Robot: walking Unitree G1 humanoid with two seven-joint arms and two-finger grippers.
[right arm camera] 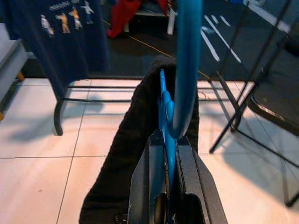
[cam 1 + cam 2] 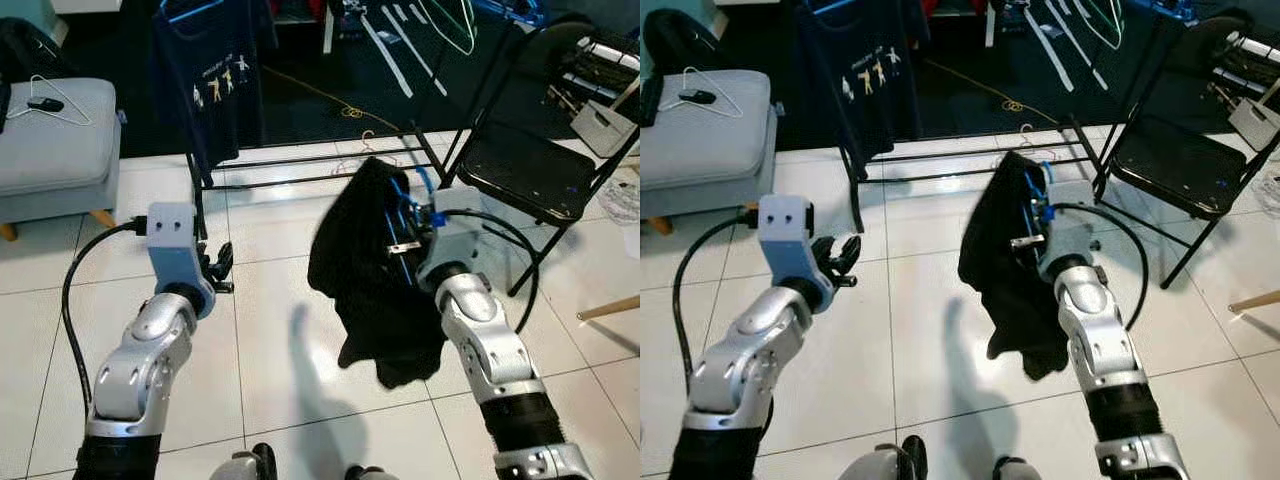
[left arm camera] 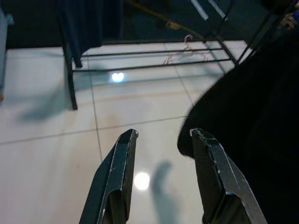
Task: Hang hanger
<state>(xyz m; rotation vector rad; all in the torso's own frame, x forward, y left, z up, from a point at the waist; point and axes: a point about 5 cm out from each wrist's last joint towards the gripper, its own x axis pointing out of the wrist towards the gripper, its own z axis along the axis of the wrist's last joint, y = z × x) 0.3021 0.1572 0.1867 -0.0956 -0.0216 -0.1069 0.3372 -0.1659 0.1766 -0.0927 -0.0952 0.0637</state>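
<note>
Right gripper at centre right of the head views, fingers pinched tight on a blue hanger draped with a black garment, held above the white tile floor. Left gripper at lower left, fingers parted and holding nothing. Clothes rack with a navy T-shirt across the upper frame; black folding chair at upper right.

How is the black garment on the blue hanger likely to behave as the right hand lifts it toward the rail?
Probably floppy: the black garment sags in loose folds below the blue plastic hanger. It likely swings as carried, hanging free above the white tiled floor. The right hand, shut on the thin hanger, may let it pivot.
</note>
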